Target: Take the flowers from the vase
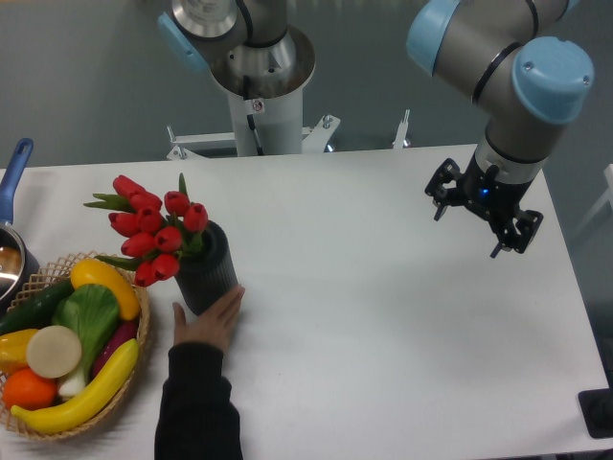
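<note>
The flowers point(148, 228), a bunch of red tulip buds with green leaves, lean left out of the dark ribbed vase point(207, 269) at the table's left. A person's hand point(208, 321) in a black sleeve rests against the vase's base. My gripper point(482, 219) hangs far to the right above the white table, open, with nothing between its fingers.
A wicker basket point(135, 391) of toy fruit and vegetables stands at the front left, beside the vase. A pot with a blue handle point(13, 177) sits at the left edge. The arm's white base point(259, 105) rises behind the table's back edge.
</note>
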Controlling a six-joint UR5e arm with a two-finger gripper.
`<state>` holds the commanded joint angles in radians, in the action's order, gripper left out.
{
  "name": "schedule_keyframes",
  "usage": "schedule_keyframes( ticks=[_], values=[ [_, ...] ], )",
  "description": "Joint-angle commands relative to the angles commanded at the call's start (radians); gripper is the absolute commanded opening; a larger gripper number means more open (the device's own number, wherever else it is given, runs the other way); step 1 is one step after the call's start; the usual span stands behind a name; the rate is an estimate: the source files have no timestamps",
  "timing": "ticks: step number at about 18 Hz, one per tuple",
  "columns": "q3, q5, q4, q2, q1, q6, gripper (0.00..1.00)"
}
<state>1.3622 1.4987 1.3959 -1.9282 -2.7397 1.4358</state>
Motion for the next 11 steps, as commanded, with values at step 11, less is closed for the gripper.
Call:
schedule_keyframes(
  ticks=[11],
  values=[
    [0.123, -0.172, -0.06, 0.089, -0.014, -0.135, 1.0]
  ],
)
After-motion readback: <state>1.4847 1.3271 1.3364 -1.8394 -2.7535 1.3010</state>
